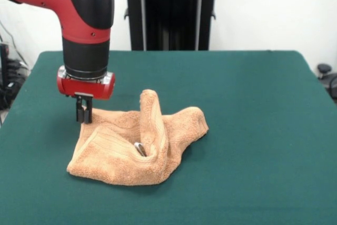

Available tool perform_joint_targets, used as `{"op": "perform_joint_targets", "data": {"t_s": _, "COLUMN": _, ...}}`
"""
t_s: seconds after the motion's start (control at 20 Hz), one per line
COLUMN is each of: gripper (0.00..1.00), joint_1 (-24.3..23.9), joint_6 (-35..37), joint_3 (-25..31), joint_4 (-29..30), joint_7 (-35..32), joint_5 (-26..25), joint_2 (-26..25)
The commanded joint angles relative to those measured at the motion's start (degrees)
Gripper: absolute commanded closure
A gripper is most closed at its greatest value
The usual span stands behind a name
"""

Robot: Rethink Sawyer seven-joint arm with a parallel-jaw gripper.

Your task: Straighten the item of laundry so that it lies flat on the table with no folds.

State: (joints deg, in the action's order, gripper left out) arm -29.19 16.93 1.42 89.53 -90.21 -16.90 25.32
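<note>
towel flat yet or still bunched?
Still bunched. The towel has a raised ridge standing up through its middle and folded layers around it. The gripper sits at its far left corner.

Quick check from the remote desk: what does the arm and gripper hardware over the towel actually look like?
The arm is glossy red with black rounded joint covers and a black cylindrical wrist section. Below that sits a flat red wrist block with silver-grey ends. The gripper is small, with thin black fingers. No cables or markings show.

Lab: robot arm point(79, 19) over green felt table point(253, 104), bare white wall point(274, 9).
</note>
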Motion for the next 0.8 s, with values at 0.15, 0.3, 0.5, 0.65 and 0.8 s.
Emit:
{"op": "perform_joint_targets", "data": {"t_s": 0.15, "gripper": 1.00, "joint_1": 1.78, "joint_6": -2.94, "joint_3": 4.82, "joint_4": 3.20, "joint_7": -4.55, "joint_5": -2.51, "joint_2": -4.56}}
{"op": "perform_joint_targets", "data": {"t_s": 0.3, "gripper": 1.00, "joint_1": 1.80, "joint_6": -2.92, "joint_3": 4.81, "joint_4": 3.40, "joint_7": -4.43, "joint_5": -2.57, "joint_2": -4.42}}
{"op": "perform_joint_targets", "data": {"t_s": 0.5, "gripper": 1.00, "joint_1": 1.47, "joint_6": -1.22, "joint_3": 5.36, "joint_4": 4.47, "joint_7": -3.63, "joint_5": -2.32, "joint_2": -2.56}}
{"op": "perform_joint_targets", "data": {"t_s": 0.65, "gripper": 1.00, "joint_1": 1.63, "joint_6": -1.10, "joint_3": 5.07, "joint_4": 4.89, "joint_7": -3.64, "joint_5": -2.47, "joint_2": -1.88}}
{"op": "perform_joint_targets", "data": {"t_s": 0.8, "gripper": 1.00, "joint_1": 1.86, "joint_6": -1.19, "joint_3": 4.85, "joint_4": 4.38, "joint_7": -3.61, "joint_5": -2.61, "joint_2": -2.20}}
